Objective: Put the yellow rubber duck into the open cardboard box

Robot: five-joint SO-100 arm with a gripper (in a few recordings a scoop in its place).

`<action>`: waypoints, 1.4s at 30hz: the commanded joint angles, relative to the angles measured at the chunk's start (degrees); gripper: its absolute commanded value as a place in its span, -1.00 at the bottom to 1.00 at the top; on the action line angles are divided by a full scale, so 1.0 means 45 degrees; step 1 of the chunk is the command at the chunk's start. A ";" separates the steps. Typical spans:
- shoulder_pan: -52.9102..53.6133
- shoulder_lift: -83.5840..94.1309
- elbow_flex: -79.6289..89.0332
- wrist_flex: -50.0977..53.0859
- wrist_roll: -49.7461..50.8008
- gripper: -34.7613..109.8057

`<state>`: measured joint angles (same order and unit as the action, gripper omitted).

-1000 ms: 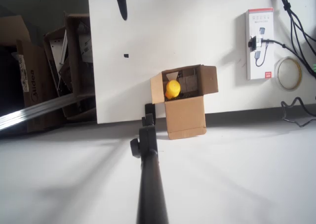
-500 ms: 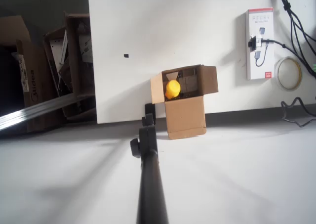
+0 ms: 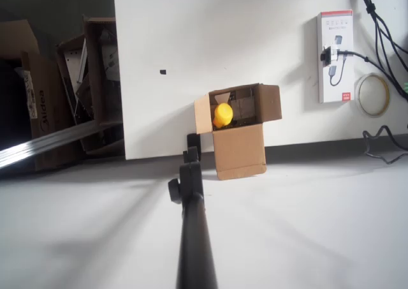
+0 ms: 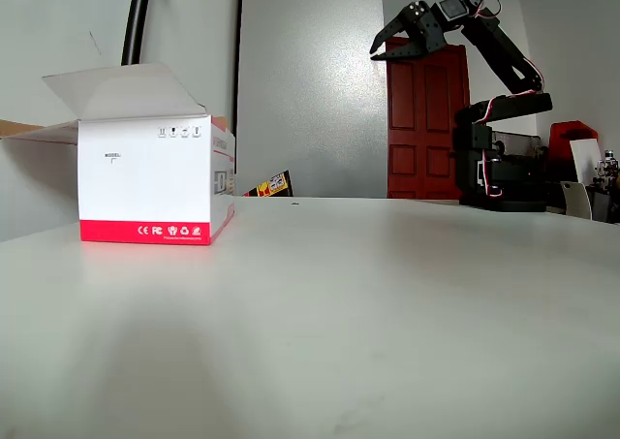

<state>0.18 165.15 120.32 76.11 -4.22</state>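
In the overhead view the yellow rubber duck [image 3: 222,115] lies inside the open cardboard box [image 3: 241,150], against its left wall. The box stands at the white table's lower edge with its long flap folded toward the bottom of the picture. In the fixed view my gripper [image 4: 385,40] is raised high above the table at the far right. It is shut, holds nothing, and points left.
A white and red carton [image 3: 336,56] [image 4: 145,182] lies on the table, with a tape roll [image 3: 373,94] and cables [image 3: 382,27] beside it. A black pole [image 3: 191,225] rises just left of the cardboard box. Larger clutter-filled boxes [image 3: 83,85] stand off the table's left edge.
In the overhead view the gripper's dark tip at the top edge has drawn back out of the picture. The duck and the box have not moved.
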 commanded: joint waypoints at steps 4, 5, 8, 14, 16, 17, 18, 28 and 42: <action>0.0234 0.1875 0.2578 -0.1211 -0.0039 -0.53; 0.0234 0.2227 0.3008 -0.1406 -0.0039 -0.53; 0.0195 0.2949 0.4043 -0.1738 -0.0078 -0.53; 0.0273 0.3301 0.5254 -0.2344 -0.0137 -0.53; 0.0273 0.3691 0.5879 -0.2578 -0.0137 -0.53; 0.0273 0.3965 0.6230 -0.2676 -0.0137 -0.53; 0.0273 0.4277 0.6602 -0.2754 -0.0137 -0.53; 0.0430 0.4512 0.8535 -0.3105 -0.0059 -0.53; -0.0098 0.4570 1.1680 -0.3887 -0.0176 -0.53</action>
<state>0.79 185.01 172.09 59.59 -4.39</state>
